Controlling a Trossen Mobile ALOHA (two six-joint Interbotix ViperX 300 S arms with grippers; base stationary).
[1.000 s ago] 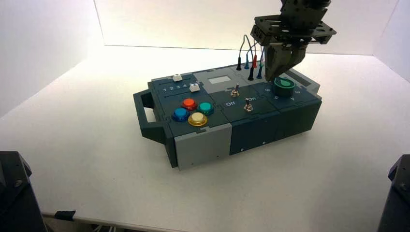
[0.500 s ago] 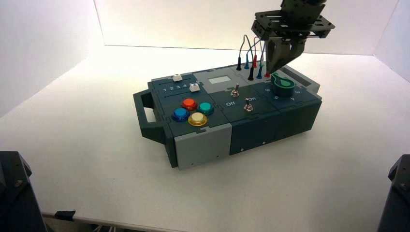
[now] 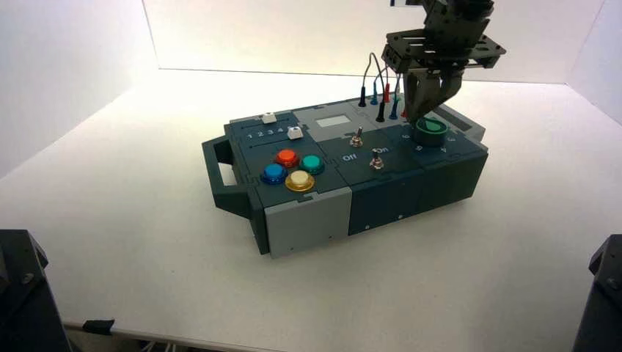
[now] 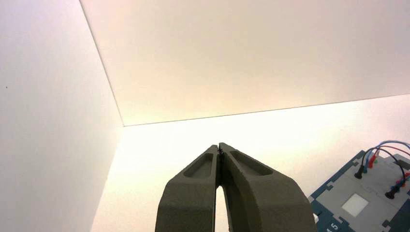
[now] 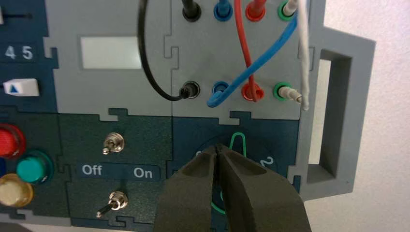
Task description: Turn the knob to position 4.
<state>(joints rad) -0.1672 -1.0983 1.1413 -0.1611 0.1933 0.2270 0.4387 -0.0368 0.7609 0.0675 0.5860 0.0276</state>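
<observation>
The knob (image 3: 430, 129) sits at the far right end of the box (image 3: 308, 220), just in front of the wire jacks. In the right wrist view its pointer (image 5: 238, 144) now aims toward the jack row, w/ the printed 2 (image 5: 269, 162) just beside it to one side. Half a sec ago, from above, the pointer stuck out toward the box's left-rear; a sec ago the top looked rounder, like now. But the dial still points to the rear; the tips just hide the pointer from above. It doesn't look settled on position 4 (image 3: 443, 149), which is printed on the near side of the knob, toward you.

Your right tool (image 5: 218, 151) is still down at the knob, as it was half a sec ago. Its tips are clenched together, nothing between them, resting on or just above the knob top near the pointer; contact can't be confirmed. Judgement: you're pushing the pointer round w/ closed tips rather than gripping, so expect slip, and more sweep is needed to reach the 4.

Left tool (image 4: 220, 151) is pinched closed on nothing, parked well away from the box above the surface (image 3: 147, 242).
</observation>
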